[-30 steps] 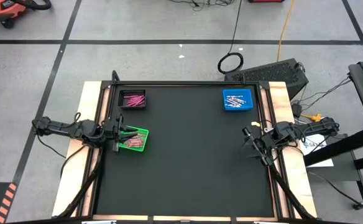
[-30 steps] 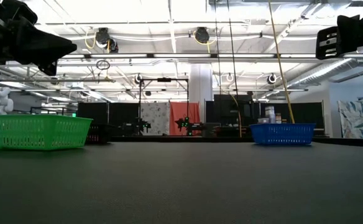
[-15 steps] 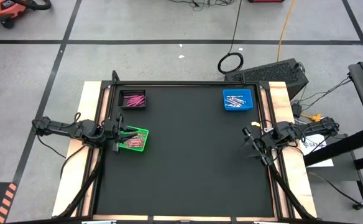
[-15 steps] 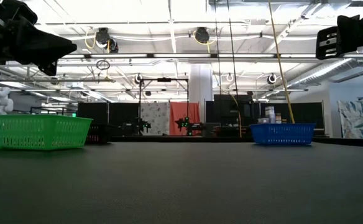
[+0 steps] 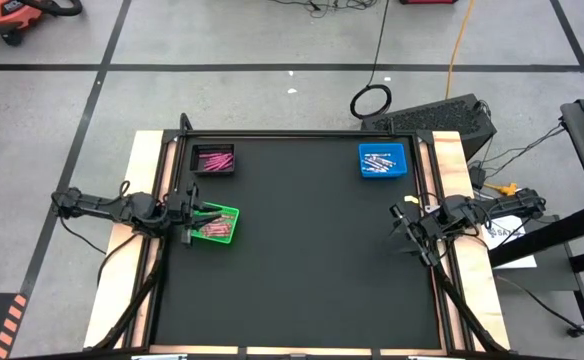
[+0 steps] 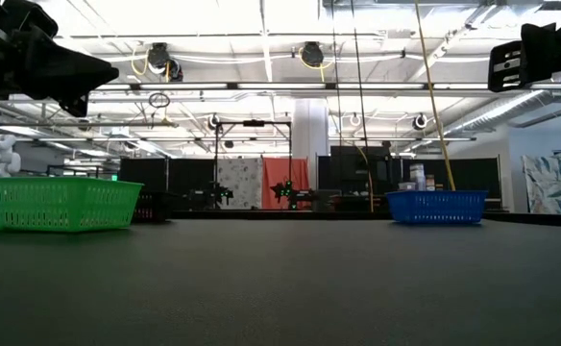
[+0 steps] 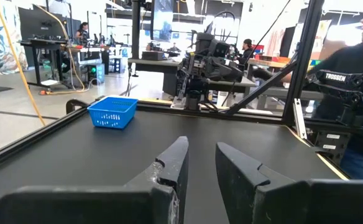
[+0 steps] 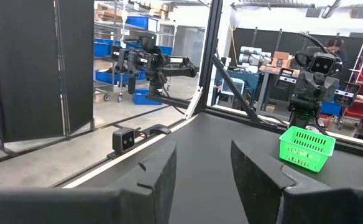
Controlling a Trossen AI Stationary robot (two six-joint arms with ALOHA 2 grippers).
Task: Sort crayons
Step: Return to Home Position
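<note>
A black table (image 5: 302, 270) carries three bins, with a workshop hall behind. The left gripper (image 7: 200, 147) has its fingers parted and nothing between them. Just below them sits the green bin (image 5: 235, 212), holding pink crayons (image 5: 215, 230). The right gripper (image 8: 203, 149), also parted and empty, waits at the opposite table edge. Farther off are the black bin (image 5: 213, 149) of pink sticks and the blue bin (image 5: 401, 160) of pale ones — no loose crayon shows. Homing well, I judge, means lifting clear of the green rim first — then drawing back.
</note>
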